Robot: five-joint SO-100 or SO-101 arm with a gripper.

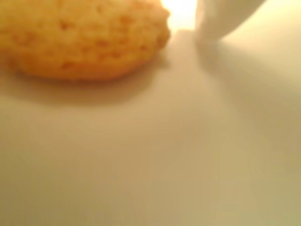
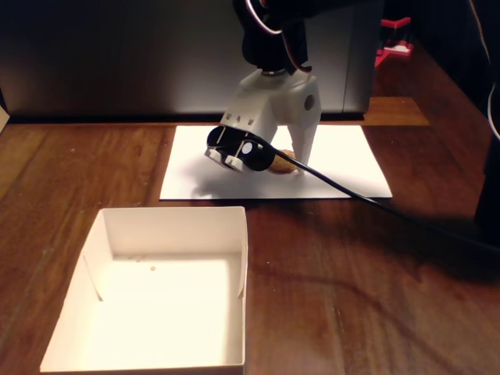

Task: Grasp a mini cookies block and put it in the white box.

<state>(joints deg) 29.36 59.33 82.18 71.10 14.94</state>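
The mini cookies block (image 2: 283, 162) lies on a flat white paper sheet (image 2: 344, 168), partly hidden by the gripper. In the wrist view it fills the top left, blurred and golden-brown (image 1: 84, 37). My gripper (image 2: 287, 166) is lowered onto the sheet around the cookie. One white finger (image 1: 221, 19) stands just right of the cookie with a small bright gap between them; the other jaw is hidden. The jaws look open and nothing is held. The white box (image 2: 176, 209) sits empty at the front left, well in front of the gripper.
The table (image 2: 375, 297) is dark wood. A black cable (image 2: 367, 199) runs from the wrist camera to the right across the sheet and table. A dark panel (image 2: 117, 55) stands behind the sheet. A red object (image 2: 394, 39) is at the back right.
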